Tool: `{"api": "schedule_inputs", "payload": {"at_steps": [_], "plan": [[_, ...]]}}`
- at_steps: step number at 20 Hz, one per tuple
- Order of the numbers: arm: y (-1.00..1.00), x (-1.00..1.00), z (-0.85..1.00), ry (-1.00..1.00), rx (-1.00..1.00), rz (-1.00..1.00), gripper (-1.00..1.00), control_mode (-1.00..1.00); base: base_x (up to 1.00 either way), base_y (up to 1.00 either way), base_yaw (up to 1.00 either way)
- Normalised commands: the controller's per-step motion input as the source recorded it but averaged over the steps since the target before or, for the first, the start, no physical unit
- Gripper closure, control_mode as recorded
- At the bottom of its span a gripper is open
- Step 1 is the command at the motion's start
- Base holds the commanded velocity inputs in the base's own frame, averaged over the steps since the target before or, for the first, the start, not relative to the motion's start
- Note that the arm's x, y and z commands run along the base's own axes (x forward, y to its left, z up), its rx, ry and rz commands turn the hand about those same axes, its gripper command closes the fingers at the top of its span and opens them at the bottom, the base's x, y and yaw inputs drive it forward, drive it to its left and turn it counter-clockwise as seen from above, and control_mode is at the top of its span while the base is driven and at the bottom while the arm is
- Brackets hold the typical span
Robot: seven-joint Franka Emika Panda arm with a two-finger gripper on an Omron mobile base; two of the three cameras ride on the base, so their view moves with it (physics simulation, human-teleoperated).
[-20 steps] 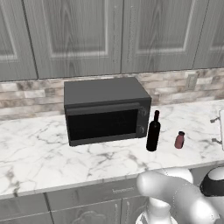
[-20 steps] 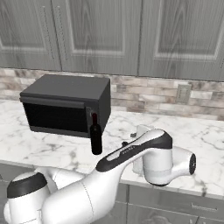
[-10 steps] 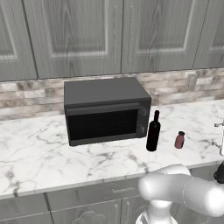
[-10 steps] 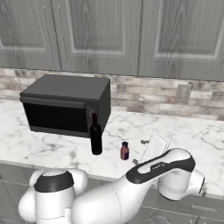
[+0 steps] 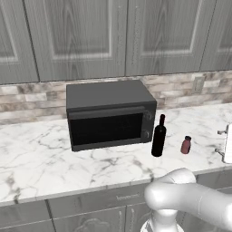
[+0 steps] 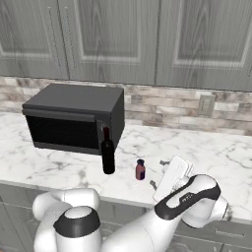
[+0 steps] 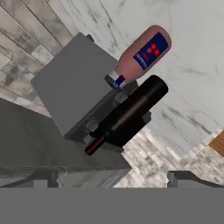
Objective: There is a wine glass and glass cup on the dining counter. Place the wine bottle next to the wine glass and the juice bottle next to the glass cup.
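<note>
- Pincer [image 6: 170, 178]: white hand seen in the right base view, hanging over the front edge of the wall counter [image 5: 41, 158], fingers aimed back toward the bottles. In the hand view two dark fingertips [image 7: 43, 178] sit far apart w/ nothing between them, so it's released, holding nothing.
- Wine bottle [image 5: 158, 136]: upright on the marble, ahead of the pincer and off to its left, just in front of the microwave [image 5: 108, 113] corner. In the hand view it lies near centre of sight, neck pointing toward the wall cabinets.
- Juice bottle [image 5: 186, 145]: also upright, nearer the pincer than the wine bottle, between the two. Bottles stand near each other but apart.
- Wine bottle handling (my guess): glass, so stiff, slick, breakable; tall + slim w/ a small foot, prob top-heavy-ish and easy to tip if bumped. Best hold = around the straight body, mid to lower part, not the narrow neck. Fingers should go either side squarely, no sliding push.
- Juice bottle handling (guess): squat, light, stabler; body may be too wide near the shoulder, so grip across the mid body; label area could be slippery.
- Risk: reaching for the far bottle could clip the near juice bottle; taking the near one first looks easier.
- Nothing picked up yet; dining counter, wine glass, glass cup aren't in sight here, so the base will need to drive after a pick.
</note>
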Motion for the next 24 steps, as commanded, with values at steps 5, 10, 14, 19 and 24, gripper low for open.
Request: {"api": "schedule_inputs", "payload": {"at_steps": [5,10,14,19,24], "plan": [[0.24,0.37,-0.19,0.44,0.11,0.0,-1.0,-1.0,0.0,0.0,0.0],[0.44,0.36,-0.16,0.53,0.12,0.0,-1.0,-1.0,0.0,0.0,0.0],[0.37,0.43,-0.29,0.38,0.03,-0.02,-1.0,-1.0,0.0,0.0,0.0],[0.0,0.33,-0.46,0.16,0.0,0.0,-1.0,-1.0,0.0,0.0,0.0],[0.0,0.4,-0.18,0.1,0.0,0.0,-1.0,-1.0,0.0,0.0,0.0]]}}
